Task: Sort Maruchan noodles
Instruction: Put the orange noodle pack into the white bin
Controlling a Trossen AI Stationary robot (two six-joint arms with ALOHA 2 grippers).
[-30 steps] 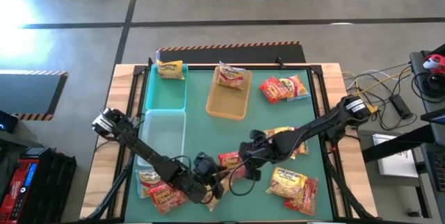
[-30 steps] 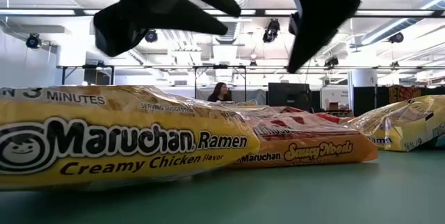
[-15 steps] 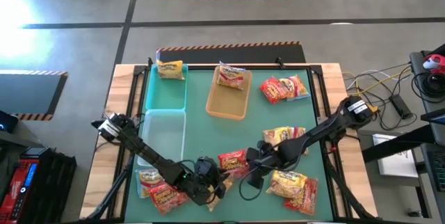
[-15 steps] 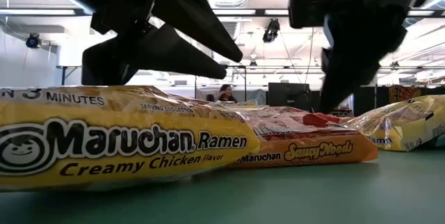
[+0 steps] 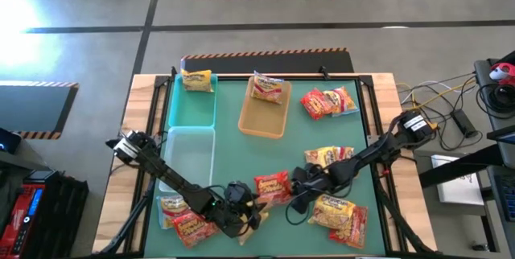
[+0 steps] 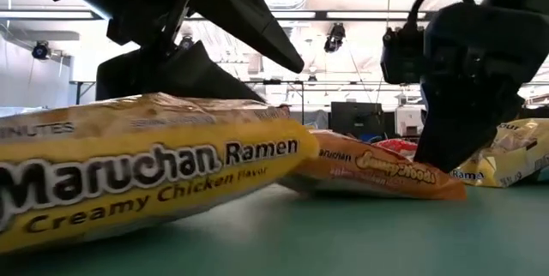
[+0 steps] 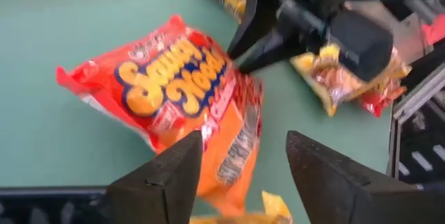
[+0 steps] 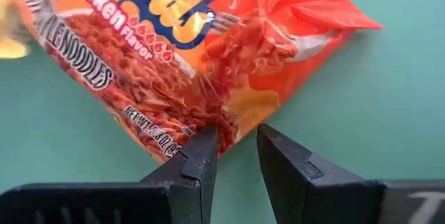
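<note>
Right jaws [image 8: 236,158] narrowly parted, at the edge of the orange-and-red noodle packet [image 8: 181,50] lying flat on the green tabletop [image 8: 361,113]. Left jaws [image 7: 243,175] spread wide over the same packet's opposite end, gripping nothing. Just beneath them, a tilted yellow packet [image 6: 146,169].

One camera looks straight down on the whole desk [image 5: 241,142]. Another sits at desk level, facing the room. Both wrist cameras look closely at the same orange packet [image 7: 181,106].
</note>
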